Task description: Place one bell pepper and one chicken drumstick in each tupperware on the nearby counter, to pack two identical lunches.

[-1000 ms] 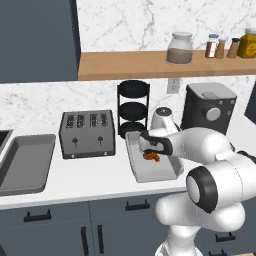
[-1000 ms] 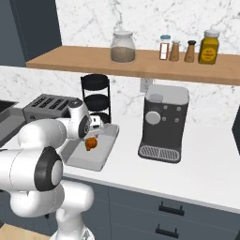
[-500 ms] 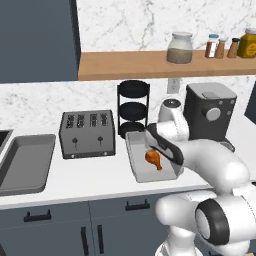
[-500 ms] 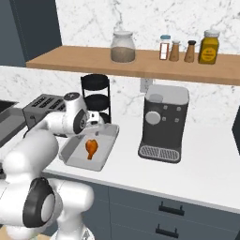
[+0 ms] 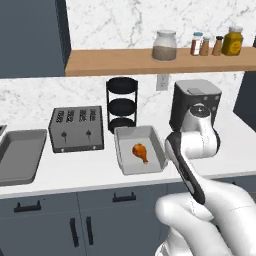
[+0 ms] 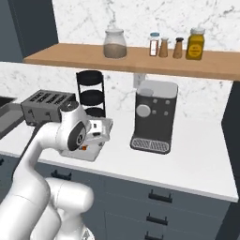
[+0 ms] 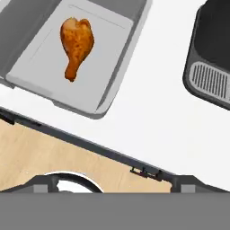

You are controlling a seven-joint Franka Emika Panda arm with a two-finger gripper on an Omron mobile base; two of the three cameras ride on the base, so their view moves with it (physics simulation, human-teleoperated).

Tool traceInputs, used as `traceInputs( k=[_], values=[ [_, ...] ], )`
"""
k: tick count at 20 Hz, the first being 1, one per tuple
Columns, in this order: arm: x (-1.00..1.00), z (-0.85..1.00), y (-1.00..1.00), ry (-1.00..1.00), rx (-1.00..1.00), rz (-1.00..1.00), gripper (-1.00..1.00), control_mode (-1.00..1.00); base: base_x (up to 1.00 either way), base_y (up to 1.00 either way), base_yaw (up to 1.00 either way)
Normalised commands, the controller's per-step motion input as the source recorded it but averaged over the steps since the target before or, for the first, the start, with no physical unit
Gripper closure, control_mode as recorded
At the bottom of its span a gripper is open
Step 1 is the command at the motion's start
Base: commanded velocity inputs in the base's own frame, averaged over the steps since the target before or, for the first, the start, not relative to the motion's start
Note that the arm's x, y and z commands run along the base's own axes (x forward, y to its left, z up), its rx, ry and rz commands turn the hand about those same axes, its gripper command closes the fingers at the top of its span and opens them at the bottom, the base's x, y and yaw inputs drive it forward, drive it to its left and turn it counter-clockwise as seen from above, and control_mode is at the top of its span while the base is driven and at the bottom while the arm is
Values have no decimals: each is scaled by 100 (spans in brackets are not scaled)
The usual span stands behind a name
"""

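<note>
No lettering readable anywhere, not on the shelf jars (image 5: 165, 45) nor the coffee machine (image 6: 153, 117). The chicken drumstick (image 7: 77, 44) is glossy orange-brown, fat end at twelve o'clock and thin bone end at six in the hand view. It lies alone in the light-grey tupperware (image 5: 125, 162) on the white counter (image 5: 75, 172), just at three o'clock of the toaster (image 5: 76, 128). Pincer's spread can't be told from these angles; nothing seen in its grasp

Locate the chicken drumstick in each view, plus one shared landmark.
Left base view: chicken drumstick lies in the tupperware right of the toaster.
Right base view: hidden behind the arm.
Hand view: upper left, inside the same tray.
Shared landmark: coffee machine.
</note>
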Motion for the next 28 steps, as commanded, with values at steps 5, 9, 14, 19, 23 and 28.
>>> traceInputs(
  k=[5,9,14,19,23,28],
  values=[
    [0,0,0,0,0,0,-100,100,-100,-100,0],
    [0,0,0,0,0,0,-100,100,-100,-100,0],
    [0,0,0,0,0,0,-100,100,-84,-100,-15],
    [0,0,0,0,0,0,-100,100,23,-100,-43],
    [0,0,0,0,0,0,-100,100,94,-91,-28],
    [0,0,0,0,0,0,-100,100,85,-9,1]
  ],
)
